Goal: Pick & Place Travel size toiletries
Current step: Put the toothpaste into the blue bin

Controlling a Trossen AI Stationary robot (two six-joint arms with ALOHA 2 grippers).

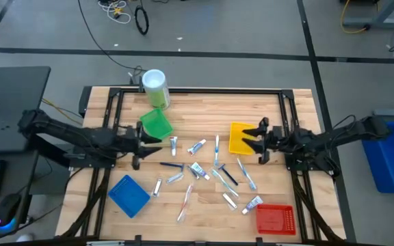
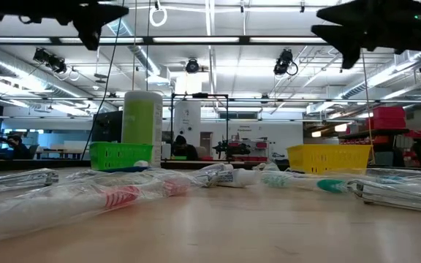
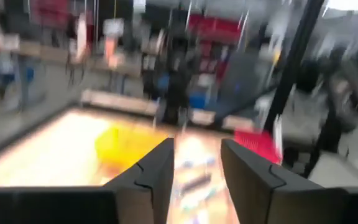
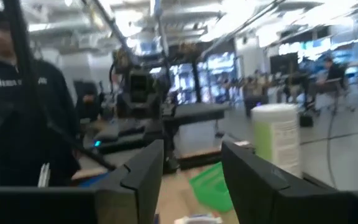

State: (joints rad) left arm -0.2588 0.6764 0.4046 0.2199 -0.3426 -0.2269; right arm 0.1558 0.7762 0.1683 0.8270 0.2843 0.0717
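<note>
Both of my grippers hang above the table with nothing in them: my left gripper (image 1: 147, 139) beside the green tray (image 1: 157, 126), my right gripper (image 1: 250, 140) over the near edge of the yellow tray (image 1: 239, 137). In each wrist view my fingers stand apart with a clear gap and nothing between them.

Taking the yellow tray as my landmark: the tall green canister (image 1: 156, 87) stands far across the wooden table (image 1: 204, 102) from it, behind the green tray; the blue tray (image 1: 128, 195) and the red tray (image 1: 276, 219) lie toward the front edge.

The travel size toiletries (image 1: 207, 171) lie scattered flat on the wood between the green tray and the yellow tray and on toward the front. The toothbrushes look wrapped in clear film, so I judge them light, stiff and a little slippery; I would pinch one across the middle of its handle. The small tubes look soft; I would grip those near the cap.
</note>
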